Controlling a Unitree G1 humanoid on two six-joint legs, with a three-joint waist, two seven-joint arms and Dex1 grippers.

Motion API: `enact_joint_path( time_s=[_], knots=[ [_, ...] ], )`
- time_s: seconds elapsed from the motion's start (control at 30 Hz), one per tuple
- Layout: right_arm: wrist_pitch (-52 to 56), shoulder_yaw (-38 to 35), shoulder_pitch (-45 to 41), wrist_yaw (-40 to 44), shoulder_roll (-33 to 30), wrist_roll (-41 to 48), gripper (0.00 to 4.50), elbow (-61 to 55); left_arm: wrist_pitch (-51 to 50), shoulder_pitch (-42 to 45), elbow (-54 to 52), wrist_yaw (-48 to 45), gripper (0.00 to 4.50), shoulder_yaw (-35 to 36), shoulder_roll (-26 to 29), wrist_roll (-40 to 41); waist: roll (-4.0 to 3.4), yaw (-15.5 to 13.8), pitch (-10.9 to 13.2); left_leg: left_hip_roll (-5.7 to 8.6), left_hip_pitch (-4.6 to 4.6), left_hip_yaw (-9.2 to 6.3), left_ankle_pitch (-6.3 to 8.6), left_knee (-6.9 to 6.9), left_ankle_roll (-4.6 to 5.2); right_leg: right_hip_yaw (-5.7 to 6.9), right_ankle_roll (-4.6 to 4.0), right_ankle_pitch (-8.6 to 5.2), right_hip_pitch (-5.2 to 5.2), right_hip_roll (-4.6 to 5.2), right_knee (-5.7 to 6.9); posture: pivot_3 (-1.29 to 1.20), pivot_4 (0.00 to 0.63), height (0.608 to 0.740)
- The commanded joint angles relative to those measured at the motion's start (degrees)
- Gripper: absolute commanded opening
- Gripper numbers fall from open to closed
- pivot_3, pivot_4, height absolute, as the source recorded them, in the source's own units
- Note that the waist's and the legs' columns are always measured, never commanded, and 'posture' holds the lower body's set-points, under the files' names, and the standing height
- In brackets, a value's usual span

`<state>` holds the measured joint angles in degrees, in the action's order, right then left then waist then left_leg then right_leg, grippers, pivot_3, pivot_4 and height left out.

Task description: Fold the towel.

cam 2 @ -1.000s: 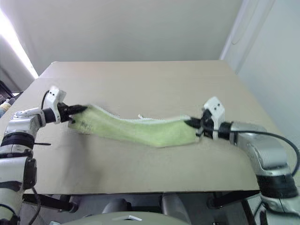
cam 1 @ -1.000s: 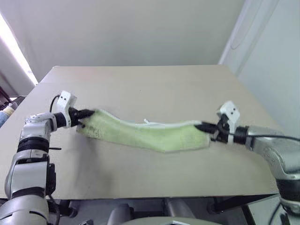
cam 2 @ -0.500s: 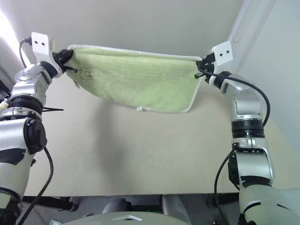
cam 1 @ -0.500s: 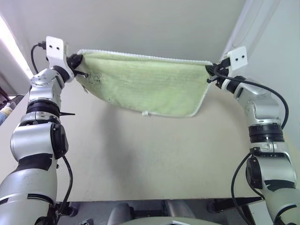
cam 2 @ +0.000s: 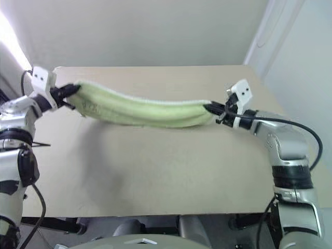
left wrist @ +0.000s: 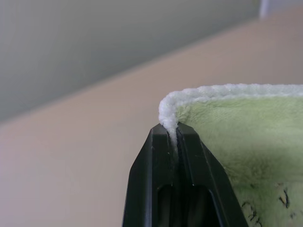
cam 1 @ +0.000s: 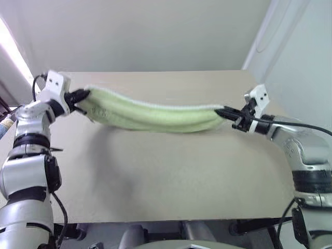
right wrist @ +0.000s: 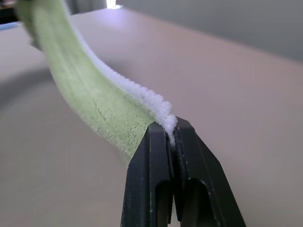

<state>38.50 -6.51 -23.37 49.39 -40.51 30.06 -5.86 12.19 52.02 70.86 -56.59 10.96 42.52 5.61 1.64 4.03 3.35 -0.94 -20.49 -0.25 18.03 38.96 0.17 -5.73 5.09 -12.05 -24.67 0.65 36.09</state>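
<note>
The towel [cam 1: 155, 115] hung stretched above the worktop [cam 1: 171, 171], apparently clear of it, the left hand [cam 1: 83, 95] and right hand [cam 1: 222, 111] each pinching a corner.

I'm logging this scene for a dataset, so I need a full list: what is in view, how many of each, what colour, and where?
towel: one, light green with white edging, stretched between the two hands above the table, sagging a little in the middle.
table: one, beige, under the towel and running to the far wall.
wall: one, pale grey, behind the table.
left hand: one, black fingers, shut on the towel's left corner at the table's left side.
right hand: one, black fingers, shut on the towel's right corner at the table's right side.
</note>
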Motion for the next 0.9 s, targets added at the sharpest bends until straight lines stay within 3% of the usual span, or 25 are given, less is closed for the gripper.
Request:
enact_joint_path(
  time_s=[0.03, 0.2, 0.43, 0.73, 0.9],
  knots=[
    [2.8, -2.4, 2.6, 0.8, -2.1, 3.0, 0.04, -6.3, -0.7, -5.8, -6.5, -7.5, 0.11, 1.6, 2.7, 3.1, 0.01, 0.1, 0.0, 0.00, 0.06, 0.01, 0.00, 0.02, 0.00, 0.00, -0.02, -0.01, 0.04, 0.00, 0.00, 0.00, 0.000, 0.712],
    [5.7, -1.9, 5.7, 0.8, -3.5, 3.9, 0.04, -9.6, -5.8, -20.7, -19.3, -15.5, 0.11, 4.1, 4.4, 8.8, 0.01, -0.1, 0.0, -0.06, 0.13, 0.03, 0.00, 0.14, -0.01, -0.02, -0.03, -0.03, 0.09, -0.01, 0.03, 0.00, 0.000, 0.712],
    [8.9, -2.7, 10.7, 1.9, -5.6, 5.9, 0.04, -13.9, -13.2, -36.9, -36.4, -19.1, 0.11, 6.8, 6.4, 14.5, 0.03, -0.2, 0.0, -0.22, 0.09, 0.04, 0.00, 0.13, -0.01, 0.02, -0.06, -0.05, 0.08, 0.01, -0.04, 0.00, 0.000, 0.712],
    [11.3, -7.2, 20.4, 4.5, -9.0, 11.8, 0.04, -22.0, -13.9, -42.2, -39.0, -21.5, 0.11, 7.2, 8.5, 15.4, 0.00, -0.1, 0.0, -0.29, 0.15, 0.05, 0.01, 0.13, -0.03, 0.07, -0.06, -0.08, 0.07, 0.00, -0.04, 0.00, 0.000, 0.712],
    [9.6, -4.5, 18.5, 3.2, -8.3, 10.1, 0.04, -19.5, -14.7, -40.6, -37.8, -20.2, 0.11, 7.4, 7.9, 16.1, 0.01, 0.0, 0.0, -0.43, 0.15, 0.12, 0.02, 0.12, -0.04, 0.09, -0.06, -0.08, 0.05, 0.02, -0.09, 0.00, 0.000, 0.712]
  ],
)
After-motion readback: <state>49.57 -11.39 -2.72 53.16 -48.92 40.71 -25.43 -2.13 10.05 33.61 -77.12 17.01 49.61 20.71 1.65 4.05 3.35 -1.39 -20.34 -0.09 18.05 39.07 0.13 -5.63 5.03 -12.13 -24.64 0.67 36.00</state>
